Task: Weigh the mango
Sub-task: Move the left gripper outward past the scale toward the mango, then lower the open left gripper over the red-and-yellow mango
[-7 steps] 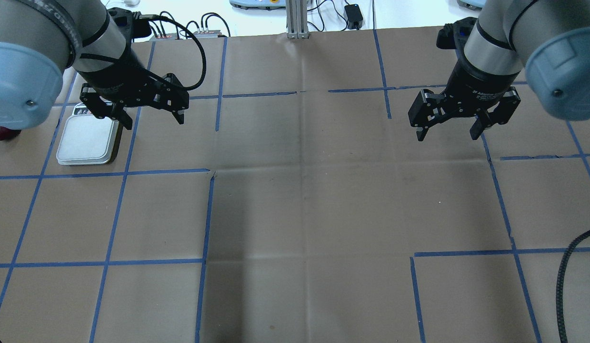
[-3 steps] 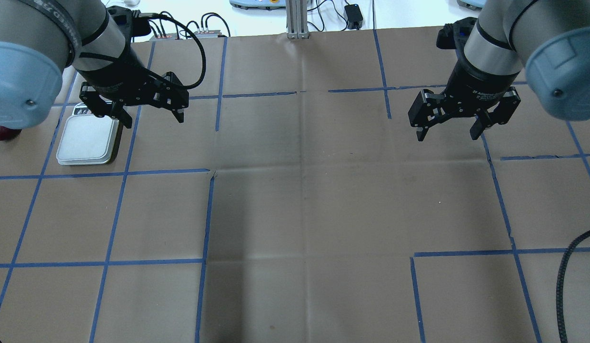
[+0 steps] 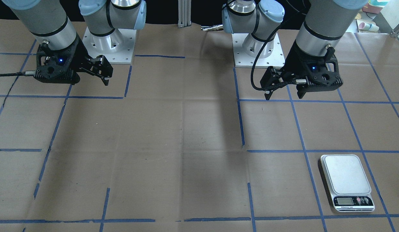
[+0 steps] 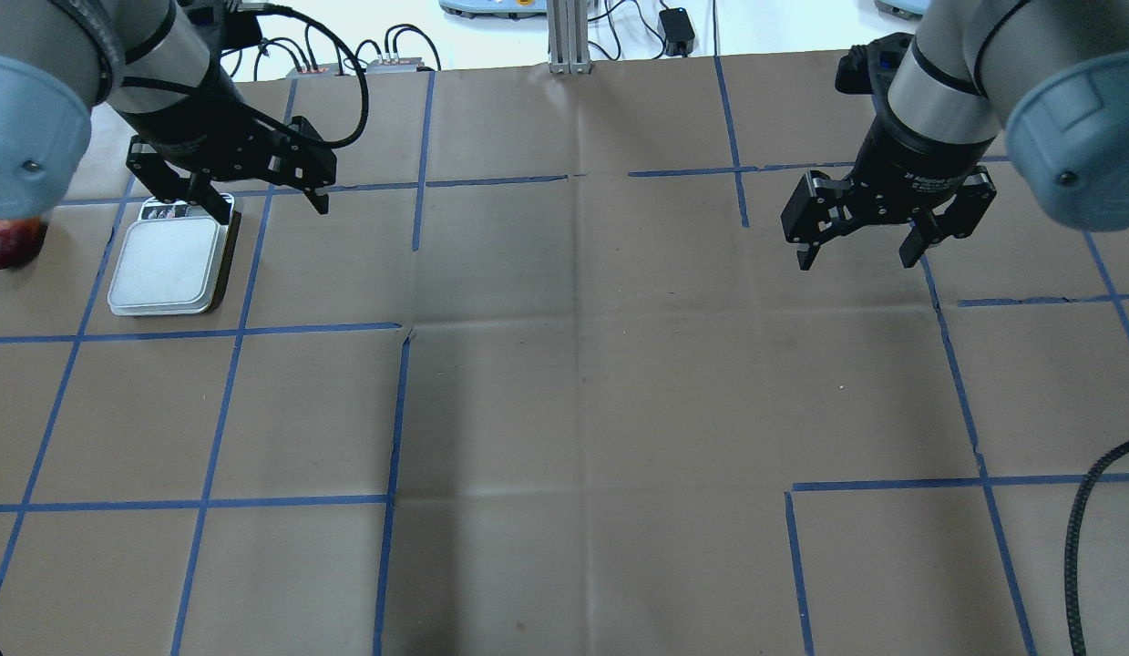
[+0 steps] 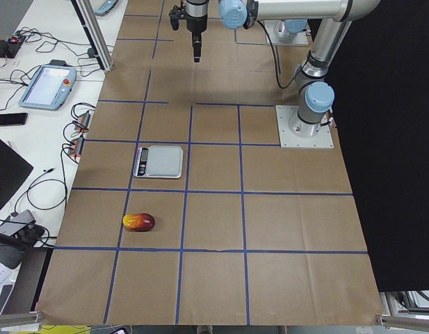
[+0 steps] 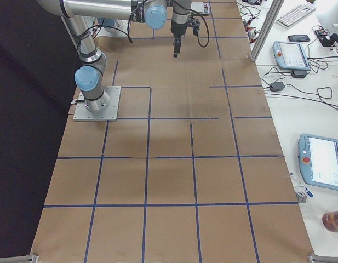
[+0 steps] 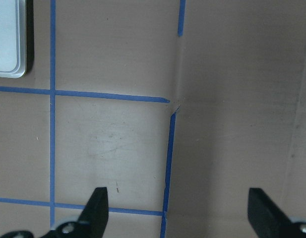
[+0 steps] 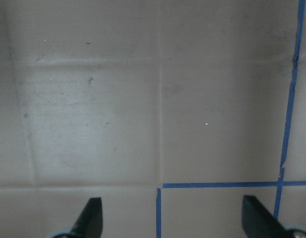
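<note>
You'll find the mango [image 5: 138, 222] lying on its side on the desk [image 4: 582, 383], alone in a taped square. It is near the scale [image 4: 168, 269] but not touching it, toward the desk's left end. In the overhead view the left arm's blue joint cap hides most of the fruit. The left gripper [image 4: 272, 208] hangs in the air near the scale, jaws wide apart and holding nothing. Its wrist camera catches only a corner of the scale's plate. The right gripper [image 4: 856, 261] hangs well apart on the other side, jaws likewise spread.
</note>
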